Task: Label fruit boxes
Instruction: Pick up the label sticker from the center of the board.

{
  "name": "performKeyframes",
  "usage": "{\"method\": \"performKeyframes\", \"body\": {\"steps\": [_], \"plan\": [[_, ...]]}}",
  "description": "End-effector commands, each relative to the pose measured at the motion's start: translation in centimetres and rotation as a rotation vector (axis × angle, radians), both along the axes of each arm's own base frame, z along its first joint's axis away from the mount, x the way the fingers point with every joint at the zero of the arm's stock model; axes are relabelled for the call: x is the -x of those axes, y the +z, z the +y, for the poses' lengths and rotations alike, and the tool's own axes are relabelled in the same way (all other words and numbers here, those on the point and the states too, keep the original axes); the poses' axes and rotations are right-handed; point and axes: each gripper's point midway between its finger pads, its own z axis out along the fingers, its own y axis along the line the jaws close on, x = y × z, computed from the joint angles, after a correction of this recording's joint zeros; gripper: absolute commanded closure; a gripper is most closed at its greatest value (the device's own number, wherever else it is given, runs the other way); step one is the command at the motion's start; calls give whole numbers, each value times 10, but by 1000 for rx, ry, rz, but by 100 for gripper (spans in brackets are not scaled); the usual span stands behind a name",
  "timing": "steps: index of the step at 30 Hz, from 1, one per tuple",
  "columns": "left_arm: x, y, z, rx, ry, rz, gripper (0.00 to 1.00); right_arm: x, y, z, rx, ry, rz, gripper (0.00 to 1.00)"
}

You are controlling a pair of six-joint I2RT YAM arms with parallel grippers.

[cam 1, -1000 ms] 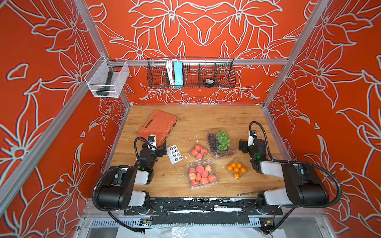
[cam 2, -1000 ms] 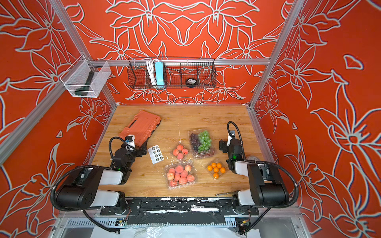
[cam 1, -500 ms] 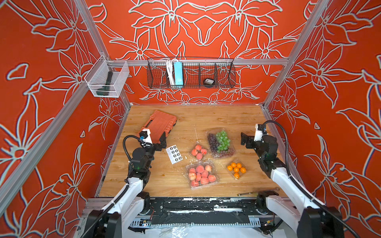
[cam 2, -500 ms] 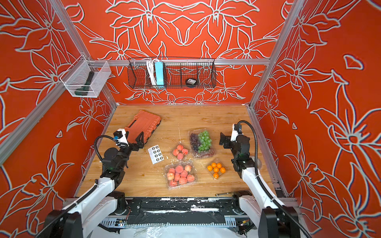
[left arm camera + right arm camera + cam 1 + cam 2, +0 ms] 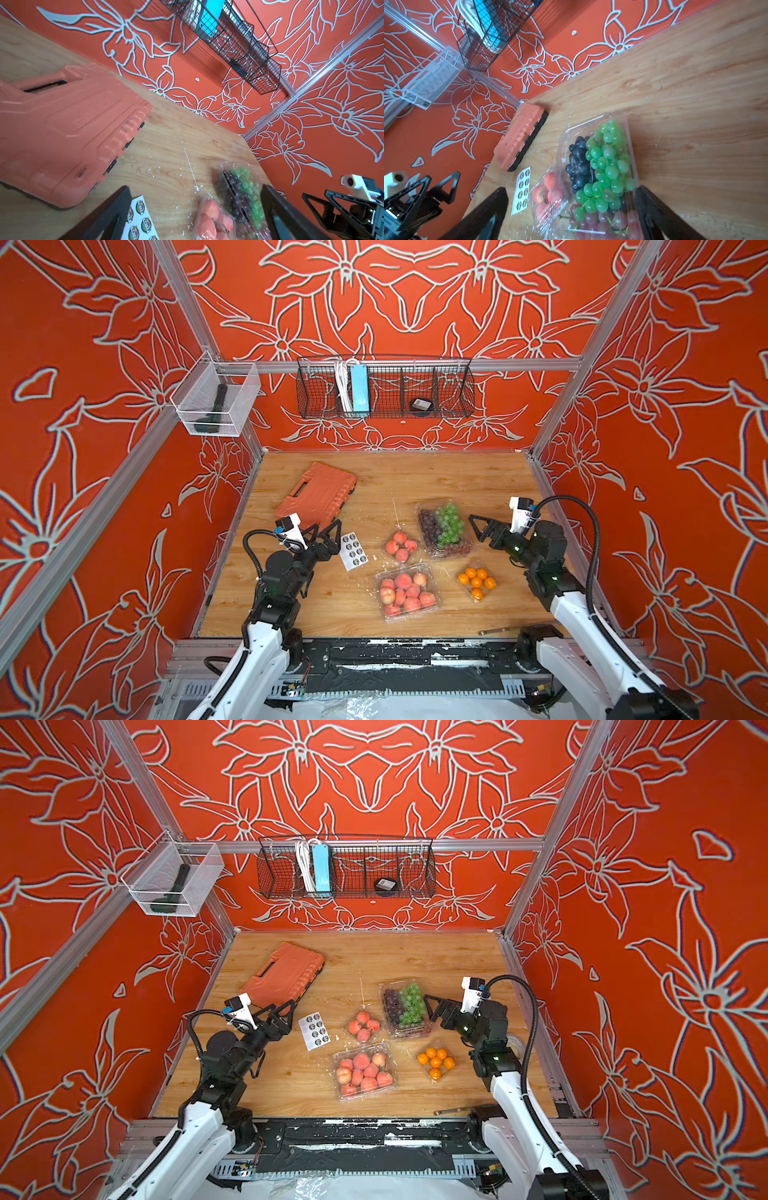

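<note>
Four clear fruit boxes lie mid-table: grapes (image 5: 444,529) (image 5: 405,1009), few peaches (image 5: 400,546) (image 5: 363,1026), many peaches (image 5: 406,591) (image 5: 363,1071) and small oranges (image 5: 476,583) (image 5: 435,1061). My left gripper (image 5: 326,529) (image 5: 280,1011) hovers open just left of the white sticker sheet (image 5: 353,551) (image 5: 141,220). Open and empty, my right gripper (image 5: 482,531) (image 5: 436,1009) hangs just right of the grape box (image 5: 602,166). The left wrist view looks between open fingers (image 5: 116,207) at the few-peaches box (image 5: 212,220). Nothing is held.
An orange tool case (image 5: 316,495) (image 5: 62,128) lies at the back left, close behind the left gripper. A wire basket (image 5: 384,387) and a clear bin (image 5: 216,404) hang on the walls above the table. A thin metal stick (image 5: 500,630) lies at the front edge.
Both arms have unfolded and risen from their tucked pose. The left gripper rose and turned beside the tool case and sticker sheet, the right one moved toward the grape box. Both stayed open.
</note>
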Motion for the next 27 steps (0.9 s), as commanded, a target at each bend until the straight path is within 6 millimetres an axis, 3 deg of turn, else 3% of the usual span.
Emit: {"method": "performKeyframes", "body": {"steps": [1,9,13,18,27], "plan": [[4,-40,5,-100,91,182,2,10,5,8,104,7,25,3],[2,-93,-31,-253,109,370,1,3,10,16,203,0,95,2],[-3,-118,-23,-343,163,443,1,2,0,19,200,17,106,2],[-7,-133,-37,-372,126,496,1,6,-2,19,204,21,100,2],[-14,-155,-35,-476,210,585,2,14,-3,29,159,80,122,2]]}}
